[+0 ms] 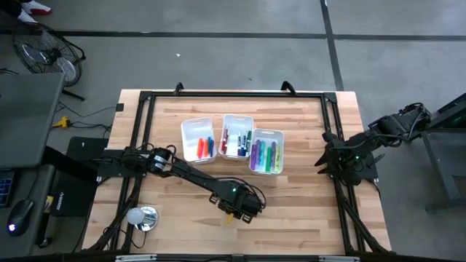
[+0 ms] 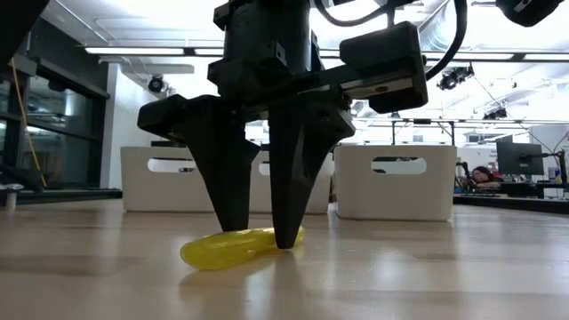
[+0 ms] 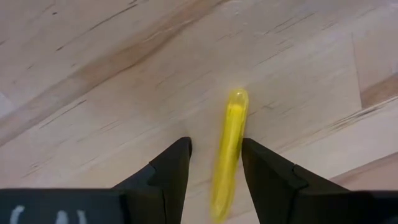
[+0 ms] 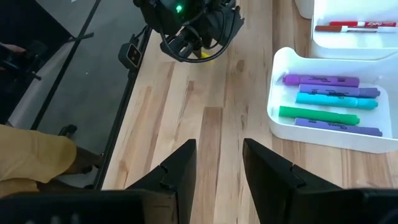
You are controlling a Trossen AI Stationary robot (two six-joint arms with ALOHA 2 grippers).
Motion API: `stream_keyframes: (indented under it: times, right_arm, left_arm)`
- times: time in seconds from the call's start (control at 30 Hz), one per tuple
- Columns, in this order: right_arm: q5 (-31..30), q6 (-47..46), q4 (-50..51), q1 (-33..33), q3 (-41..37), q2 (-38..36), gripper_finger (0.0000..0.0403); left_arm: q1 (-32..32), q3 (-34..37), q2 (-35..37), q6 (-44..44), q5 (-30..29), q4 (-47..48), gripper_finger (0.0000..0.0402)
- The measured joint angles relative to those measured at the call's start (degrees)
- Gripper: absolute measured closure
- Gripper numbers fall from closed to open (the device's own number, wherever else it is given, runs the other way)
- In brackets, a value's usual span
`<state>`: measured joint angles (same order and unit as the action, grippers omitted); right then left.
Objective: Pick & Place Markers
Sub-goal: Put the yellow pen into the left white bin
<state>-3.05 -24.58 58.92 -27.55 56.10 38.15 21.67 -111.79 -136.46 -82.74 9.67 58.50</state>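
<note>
A yellow marker (image 3: pixel 229 146) lies flat on the wooden table near its near edge (image 1: pixel 229 217). My left gripper (image 3: pixel 216 143) points down over it, open, with one finger on each side of the barrel (image 2: pixel 240 250). The marker lies closer to one finger. Three white bins (image 1: pixel 237 118) stand in a row at the table's middle and hold the other markers: orange, red and blue ones (image 1: pixel 204 148), and purple, teal and green ones (image 4: pixel 323 102). My right gripper (image 4: pixel 219 144) waits open above the table's right side (image 1: pixel 329 159). My left gripper comes from above, pointing down, with its fingers across the yellow marker's barrel. One finger (image 3: pixel 264 168) stands right beside the barrel (image 3: pixel 231 163). I cannot tell whether it touches. The marker rests full length on the table.
A black frame rail (image 1: pixel 138 138) runs around the table. A round silvery object (image 1: pixel 143 217) sits at the near left corner. A person's leg in tan cloth (image 4: pixel 31 155) shows beyond the table's near edge. Bare wood lies between the bins and the near edge.
</note>
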Motion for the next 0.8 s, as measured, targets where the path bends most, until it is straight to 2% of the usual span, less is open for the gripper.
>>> stream_keyframes:
  times: [0.37, 0.8]
  right_arm:
    - [0.0, 0.2, 0.0, 0.0, 0.0, 0.0, 0.0282]
    - [0.2, 0.0, 0.0, 0.0, 0.0, 0.0, 0.0282]
  left_arm:
    - [0.0, 0.0, 0.0, 0.0, -1.0, -0.2, 0.0263]
    - [0.1, 0.2, 0.0, -0.2, -1.4, -1.5, 0.0375]
